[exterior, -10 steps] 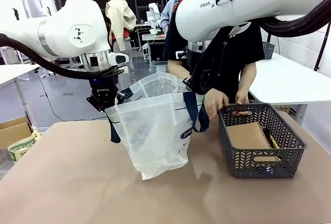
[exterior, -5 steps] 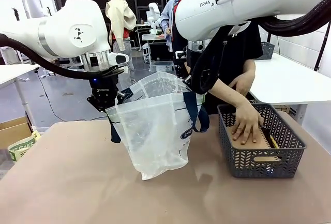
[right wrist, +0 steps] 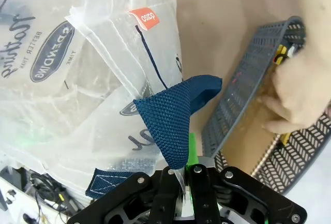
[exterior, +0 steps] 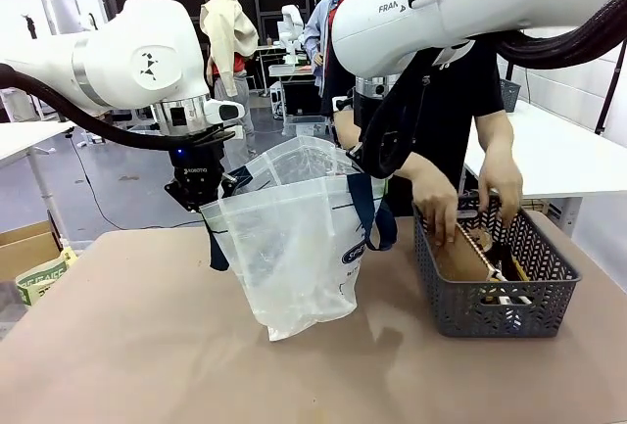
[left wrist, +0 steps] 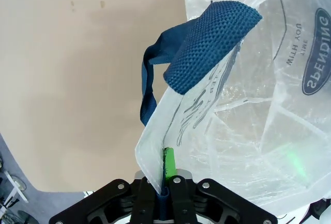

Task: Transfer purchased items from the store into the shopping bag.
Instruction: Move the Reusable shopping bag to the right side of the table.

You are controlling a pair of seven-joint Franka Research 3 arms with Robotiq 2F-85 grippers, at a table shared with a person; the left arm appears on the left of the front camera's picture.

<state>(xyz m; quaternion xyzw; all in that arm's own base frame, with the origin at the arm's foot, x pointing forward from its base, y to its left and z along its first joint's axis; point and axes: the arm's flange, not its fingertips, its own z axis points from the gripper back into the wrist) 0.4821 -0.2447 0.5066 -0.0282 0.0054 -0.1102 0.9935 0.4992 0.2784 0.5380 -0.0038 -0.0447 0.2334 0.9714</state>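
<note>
The translucent shopping bag (exterior: 294,243) with navy straps hangs open above the table between my two arms. My left gripper (exterior: 203,199) is shut on the bag's left rim; the left wrist view shows its green pad (left wrist: 169,163) pinching the plastic (left wrist: 243,105) beside a navy strap (left wrist: 212,43). My right gripper (exterior: 364,162) is shut on the right rim, its fingers (right wrist: 190,175) clamping plastic under a strap (right wrist: 173,118). The dark grey basket, the store (exterior: 495,308), stands at the right. A person's hand tilts a tan spiral notebook (exterior: 460,256) up inside it. Yellow and black things (exterior: 516,269) lie beside the notebook.
A brown cardboard box (exterior: 24,248) with a green-printed pack sits off the table's left edge. A white table (exterior: 549,155) stands behind the basket. The person (exterior: 451,101) stands at the far side. Bare table surface (exterior: 147,355) lies in front of the bag.
The person's hand lay flat on the tan notebook; now one hand grips it and tips its spiral edge up in the basket. Both grippers and the bag have stayed still.
</note>
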